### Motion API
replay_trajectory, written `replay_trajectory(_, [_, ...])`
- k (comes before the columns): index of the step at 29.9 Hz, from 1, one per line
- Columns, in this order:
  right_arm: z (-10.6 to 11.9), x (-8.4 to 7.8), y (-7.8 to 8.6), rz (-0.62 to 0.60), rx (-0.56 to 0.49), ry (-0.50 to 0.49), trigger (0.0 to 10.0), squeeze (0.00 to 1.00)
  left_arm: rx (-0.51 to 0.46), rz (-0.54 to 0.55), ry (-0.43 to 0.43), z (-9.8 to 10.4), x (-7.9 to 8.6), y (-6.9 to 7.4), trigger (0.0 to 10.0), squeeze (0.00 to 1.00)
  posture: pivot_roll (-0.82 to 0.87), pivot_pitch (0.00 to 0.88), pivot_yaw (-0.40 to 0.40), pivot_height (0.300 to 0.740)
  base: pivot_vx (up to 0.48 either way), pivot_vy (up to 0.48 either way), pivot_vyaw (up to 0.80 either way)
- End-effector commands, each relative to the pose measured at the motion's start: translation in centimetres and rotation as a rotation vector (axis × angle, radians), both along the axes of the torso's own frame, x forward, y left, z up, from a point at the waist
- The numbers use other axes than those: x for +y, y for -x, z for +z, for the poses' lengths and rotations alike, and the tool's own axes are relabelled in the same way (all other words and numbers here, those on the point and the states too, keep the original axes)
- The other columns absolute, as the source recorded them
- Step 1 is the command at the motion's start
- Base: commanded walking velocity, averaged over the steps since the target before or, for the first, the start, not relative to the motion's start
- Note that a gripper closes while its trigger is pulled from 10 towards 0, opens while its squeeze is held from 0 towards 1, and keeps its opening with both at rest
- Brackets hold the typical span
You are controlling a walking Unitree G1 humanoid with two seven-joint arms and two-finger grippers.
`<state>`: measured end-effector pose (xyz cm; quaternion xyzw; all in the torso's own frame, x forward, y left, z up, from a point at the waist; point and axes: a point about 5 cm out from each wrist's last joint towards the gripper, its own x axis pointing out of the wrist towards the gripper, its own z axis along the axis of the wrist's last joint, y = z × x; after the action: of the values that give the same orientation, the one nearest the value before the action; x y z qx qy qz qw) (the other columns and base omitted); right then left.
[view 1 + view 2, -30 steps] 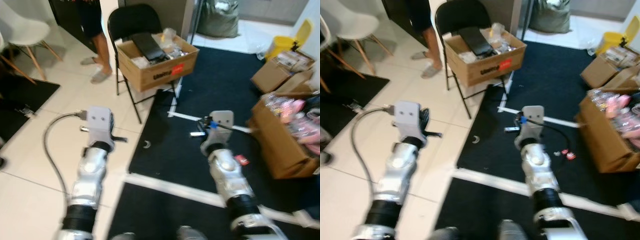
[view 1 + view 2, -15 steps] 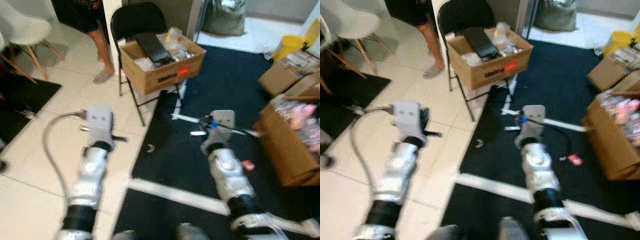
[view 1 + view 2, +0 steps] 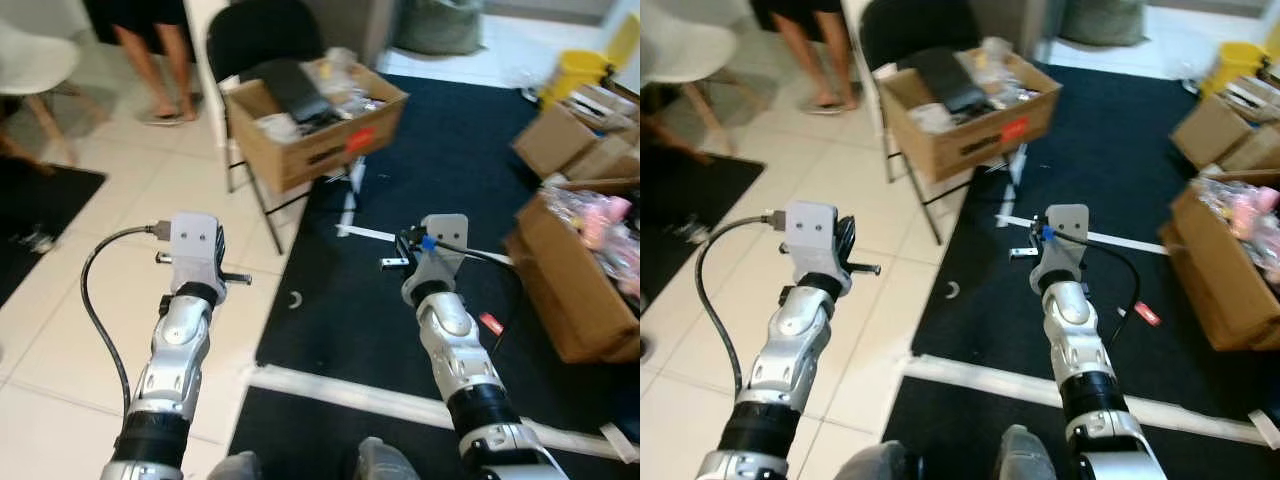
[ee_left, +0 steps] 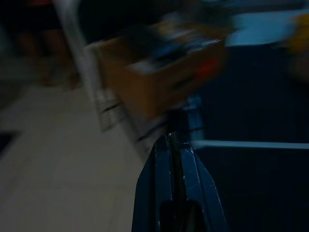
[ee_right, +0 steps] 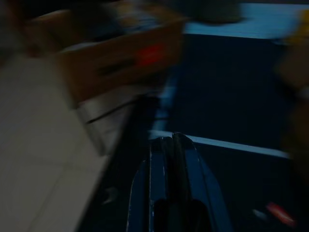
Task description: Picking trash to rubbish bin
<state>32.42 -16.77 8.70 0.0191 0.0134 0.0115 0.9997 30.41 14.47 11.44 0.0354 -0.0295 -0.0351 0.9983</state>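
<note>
Held out level over the floor: left gripper [image 4: 175, 145] above pale tile, right gripper [image 5: 171, 145] above black mat [image 3: 450, 190], fingers pressed together on nothing in both wrist views. Lay on the mat just right of the right arm: a small red scrap [image 3: 1146, 315], also glimpsed blurred in the right wrist view. Curled at the mat's edge: a little white scrap [image 3: 293, 299]. Farther off, sat on a black folding chair [image 3: 265, 40]: cardboard box [image 3: 310, 115]. Beyond, on tile: a person's legs [image 3: 160, 60].
</note>
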Motion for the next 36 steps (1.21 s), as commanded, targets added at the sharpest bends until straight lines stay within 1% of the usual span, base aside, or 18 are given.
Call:
replay_trajectory(1, [-0.38,0.4,0.07,0.004,0.021,-0.008,10.0,0.0,0.009,0.015,-0.01,-0.09,0.53,0.16,10.0,0.0,0.0,0.086,-0.015,0.74,0.266,0.0,-0.8])
replay_trajectory(8, [-0.49,0.36,0.08,0.0,0.026,-0.007,10.0,0.0,0.008,0.013,-0.012,0.01,0.57,0.2,10.0,0.0,0.0,0.086,-0.009,0.74,0.268,0.0,-0.8])
replay_trajectory(14, [-0.61,-0.04,0.18,-0.015,0.03,-0.01,10.0,0.0,0.011,0.007,-0.014,-0.04,0.39,0.25,10.0,0.0,0.0,0.087,-0.009,0.74,0.266,0.0,-0.71])
replay_trajectory(27, [-0.66,-0.18,0.23,-0.032,0.027,-0.019,10.0,0.0,0.012,0.0,-0.015,0.08,0.4,0.2,10.0,0.0,0.01,0.082,-0.002,0.74,0.267,0.0,0.0])
replay_trajectory(36, [-0.53,-0.14,0.0,-0.028,0.025,-0.021,10.0,0.0,0.006,0.001,-0.013,0.27,0.32,-0.06,10.0,0.0,0.01,0.069,-0.013,0.74,0.268,0.0,0.0])
